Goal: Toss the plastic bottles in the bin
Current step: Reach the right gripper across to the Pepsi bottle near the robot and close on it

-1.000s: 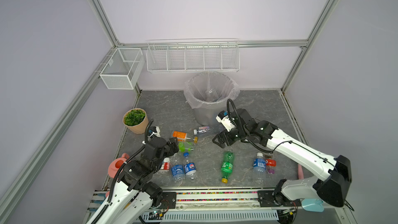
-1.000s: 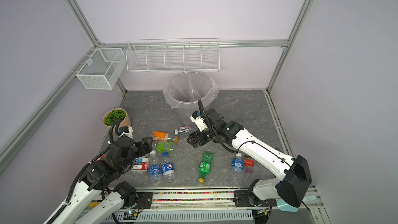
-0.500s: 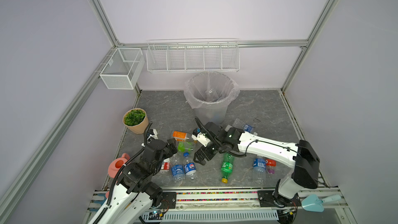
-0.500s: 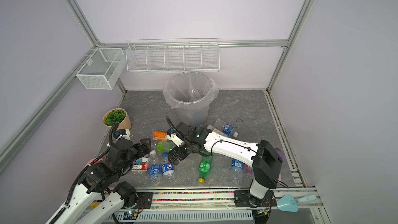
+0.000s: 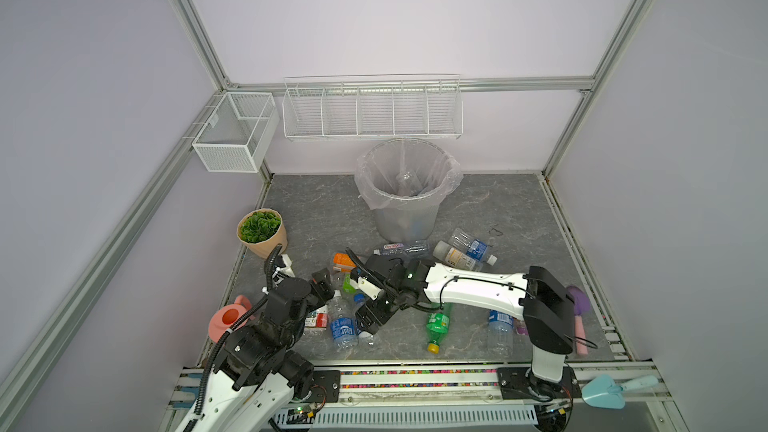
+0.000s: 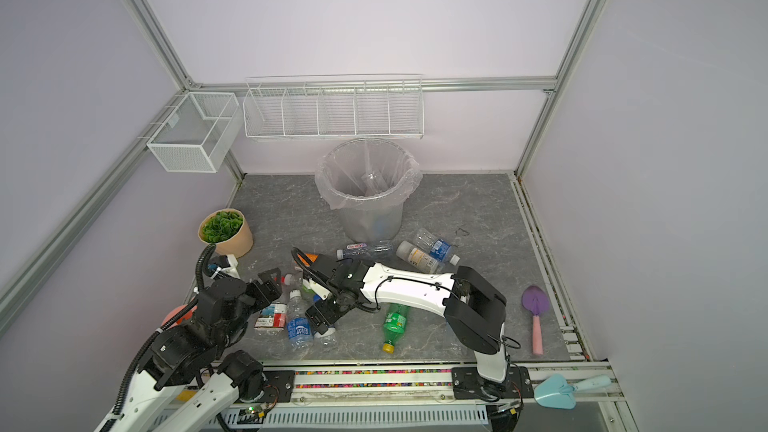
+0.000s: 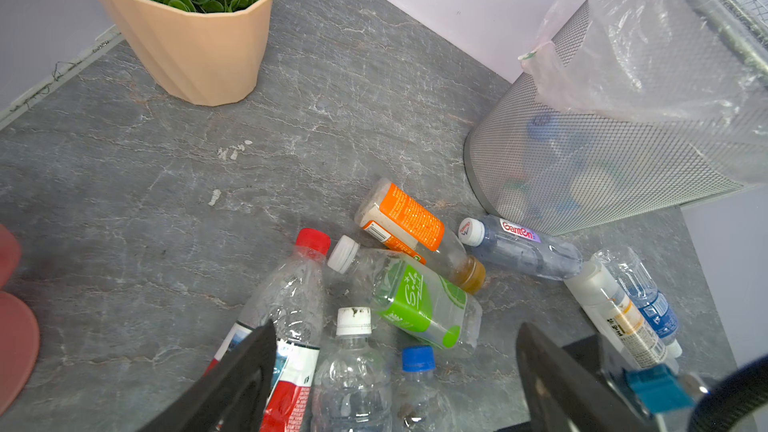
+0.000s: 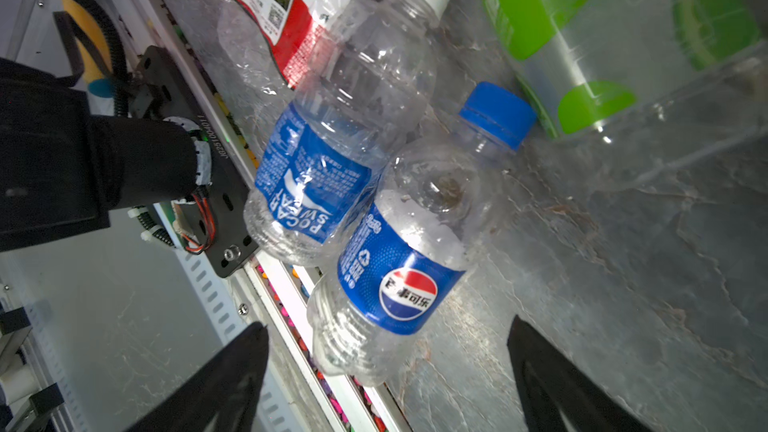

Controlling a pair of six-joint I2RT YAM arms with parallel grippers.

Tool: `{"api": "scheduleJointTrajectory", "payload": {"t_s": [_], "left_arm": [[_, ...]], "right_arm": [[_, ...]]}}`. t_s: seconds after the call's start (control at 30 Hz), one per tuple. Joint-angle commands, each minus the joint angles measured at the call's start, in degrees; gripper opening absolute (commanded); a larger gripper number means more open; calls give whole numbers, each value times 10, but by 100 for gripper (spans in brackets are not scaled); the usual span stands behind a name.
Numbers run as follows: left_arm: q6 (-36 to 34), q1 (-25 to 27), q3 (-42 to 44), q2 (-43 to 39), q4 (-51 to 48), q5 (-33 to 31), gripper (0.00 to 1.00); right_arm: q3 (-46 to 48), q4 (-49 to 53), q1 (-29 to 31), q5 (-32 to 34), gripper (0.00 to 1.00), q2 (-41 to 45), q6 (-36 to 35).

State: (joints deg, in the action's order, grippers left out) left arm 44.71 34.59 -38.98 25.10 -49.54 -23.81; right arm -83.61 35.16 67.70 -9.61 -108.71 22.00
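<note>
Lower centre of a top view, nearest us: the right claw (image 5: 371, 320) hangs low over the grey counter (image 5: 498, 209), fingers spread wide, nothing gripped. The right wrist view shows a blue-capped Pepsi bottle (image 8: 399, 276) lying on its side in line with that gap, base toward the fingertips, pressed against a crumpled Pocari Sweat bottle (image 8: 316, 184). Just left of it, the left claw (image 5: 322, 284) is spread apart too and empty, poised over a red-capped, red-labelled bottle (image 7: 286, 326). Right beside that lies a white-capped bottle (image 7: 419, 305) with a lime-green label. Off to the right, a green bottle (image 5: 436, 324) with a yellow cap pokes out from under the right arm (image 5: 469, 290). One step back, an orange-labelled bottle (image 7: 409, 222) and a clear Ganten bottle (image 7: 519, 247) lie near the foot of the bin (image 5: 405, 222). Two more bottles (image 5: 457, 258) lie side by side just right of them. The mesh bin stands upright at centre, clear liner (image 5: 451, 172) folded over its rim, bottles visible inside. Left of it sits a potted plant (image 5: 262, 234), and wire baskets (image 5: 372, 112) hang on the back wall.
</note>
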Motion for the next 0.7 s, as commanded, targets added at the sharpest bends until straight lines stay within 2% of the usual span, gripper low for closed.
{"api": "scheduleJointTrajectory", "payload": {"t_s": [0.0, 0.67], "left_arm": [[15, -2, -3, -8, -22, -17, 89], [18, -2, -1, -22, -30, -26, 89]], "right_arm": [[-13, 14, 4, 27, 89, -18, 28], [-65, 35, 23, 62, 79, -98, 57]]}}
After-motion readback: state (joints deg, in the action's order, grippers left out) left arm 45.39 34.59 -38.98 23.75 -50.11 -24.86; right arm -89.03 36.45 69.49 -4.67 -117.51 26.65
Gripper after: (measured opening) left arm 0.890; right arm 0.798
